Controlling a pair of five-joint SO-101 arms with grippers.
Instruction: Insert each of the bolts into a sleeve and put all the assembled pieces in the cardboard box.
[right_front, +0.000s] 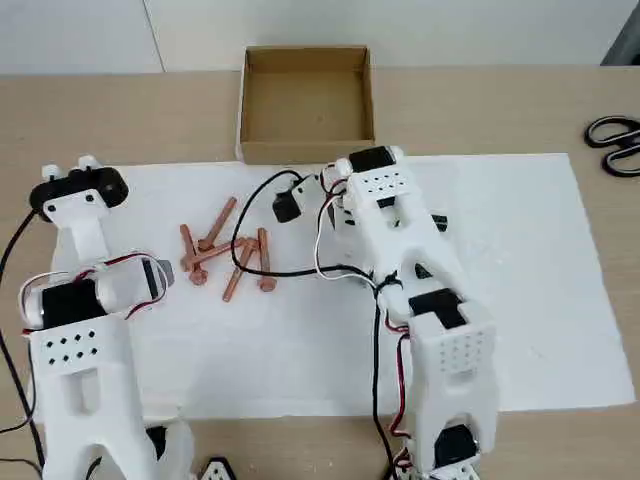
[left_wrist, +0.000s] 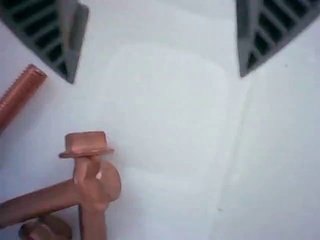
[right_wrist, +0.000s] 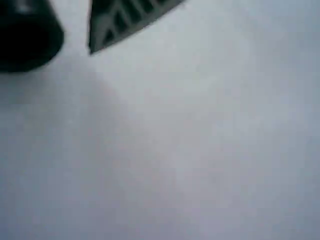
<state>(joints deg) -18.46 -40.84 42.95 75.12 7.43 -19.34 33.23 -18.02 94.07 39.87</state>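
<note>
**Two arms, a heap of bolts and a box**

Closest to us are the two white arms (right_front: 450, 350), standing at the near edge of the table (right_front: 150, 110). The left gripper (right_front: 155, 278) hangs over the white paper (right_front: 560, 300), just beside a little heap of copper bolts (right_front: 225, 250). In its own wrist view we see its two grey fingers (left_wrist: 65, 40) spread wide apart over bare paper. A few bolts lie crossed over each other near one finger, and they do not touch it.

The right gripper (right_front: 335, 195) is low over the paper on the other side of the heap, close to the box. We cannot tell if it is open or closed. In its wrist view a dark round thing (right_wrist: 25, 35) sits near it, too blurry for us to name.

The cardboard box (right_front: 305, 150) stands with its top open at the far edge of the paper. The bolts lie on the paper, outside the box. A pair of scissors (right_front: 615, 145) lies far off on the table, on the right arm's side.
</note>
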